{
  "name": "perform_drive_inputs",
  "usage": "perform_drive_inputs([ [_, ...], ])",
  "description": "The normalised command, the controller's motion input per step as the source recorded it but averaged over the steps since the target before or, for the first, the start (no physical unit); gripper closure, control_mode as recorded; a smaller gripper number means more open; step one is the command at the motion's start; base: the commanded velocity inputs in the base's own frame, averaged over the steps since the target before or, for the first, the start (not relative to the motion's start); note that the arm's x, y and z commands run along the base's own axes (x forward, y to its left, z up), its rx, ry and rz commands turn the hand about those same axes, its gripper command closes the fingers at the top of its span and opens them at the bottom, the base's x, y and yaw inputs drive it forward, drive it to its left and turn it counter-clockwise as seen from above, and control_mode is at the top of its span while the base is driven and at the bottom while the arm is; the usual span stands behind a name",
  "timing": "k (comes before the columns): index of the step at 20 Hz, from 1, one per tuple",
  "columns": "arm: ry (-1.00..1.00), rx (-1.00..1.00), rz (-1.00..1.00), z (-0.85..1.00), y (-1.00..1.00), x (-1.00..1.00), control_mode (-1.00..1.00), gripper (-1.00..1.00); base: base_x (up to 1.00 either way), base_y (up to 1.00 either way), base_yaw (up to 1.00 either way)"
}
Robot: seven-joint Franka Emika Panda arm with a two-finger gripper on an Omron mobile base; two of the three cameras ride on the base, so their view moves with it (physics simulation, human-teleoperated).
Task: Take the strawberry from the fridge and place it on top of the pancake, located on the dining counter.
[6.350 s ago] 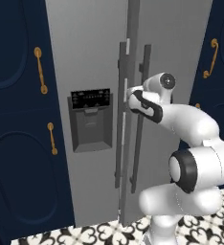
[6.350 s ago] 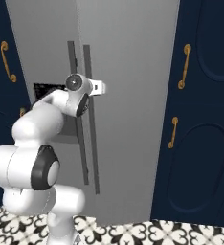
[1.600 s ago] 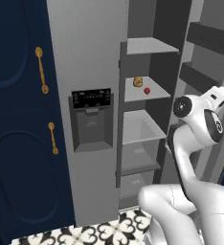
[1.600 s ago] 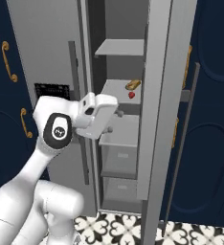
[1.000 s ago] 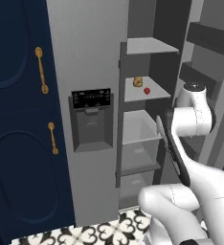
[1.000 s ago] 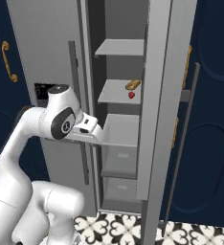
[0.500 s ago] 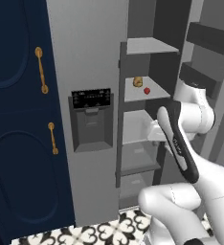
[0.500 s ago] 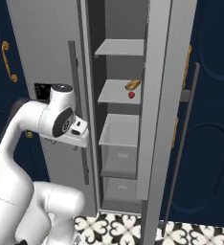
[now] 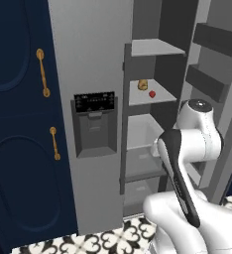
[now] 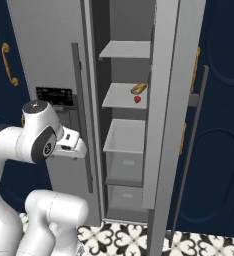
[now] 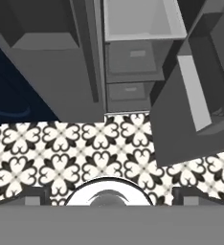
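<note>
gripper (image 11: 112, 191) open, tips cropped; strawberry (image 9: 151, 94) on fridge (image 10: 49, 45) shelf.

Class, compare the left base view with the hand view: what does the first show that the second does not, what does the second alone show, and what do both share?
Left base view: the strawberry on a middle shelf beside a tan-yellow lump, the black control panel with the dispenser below it, and the navy cabinets with gold handles.

Hand view: the open gripper, pointing down at a wide stretch of black-and-white patterned floor.

Both: the open fridge with its grey lower drawers.
</note>
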Motion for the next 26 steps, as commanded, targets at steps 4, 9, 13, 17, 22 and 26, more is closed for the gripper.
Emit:
perform_drive_inputs([
  [4,-0.01,0.01,0.0,0.0,0.0,-0.15,-1.0,-1.0,0.0,0.0,0.0],
  [9,0.0,0.0,0.0,0.0,0.0,-0.16,-1.0,-1.0,0.0,0.0,0.0],
  [13,0.0,0.0,0.0,0.0,0.0,0.0,-1.0,-1.0,0.0,0.0,0.0],
  [17,0.0,0.0,0.0,0.0,0.0,0.0,-1.0,-1.0,0.0,0.0,0.0],
  [22,-0.01,0.0,-0.02,0.0,0.0,0.0,1.0,-1.0,0.0,0.11,-0.25],
  [26,0.0,0.0,0.0,0.0,0.0,0.0,1.0,-1.0,0.23,0.16,-0.29],
])
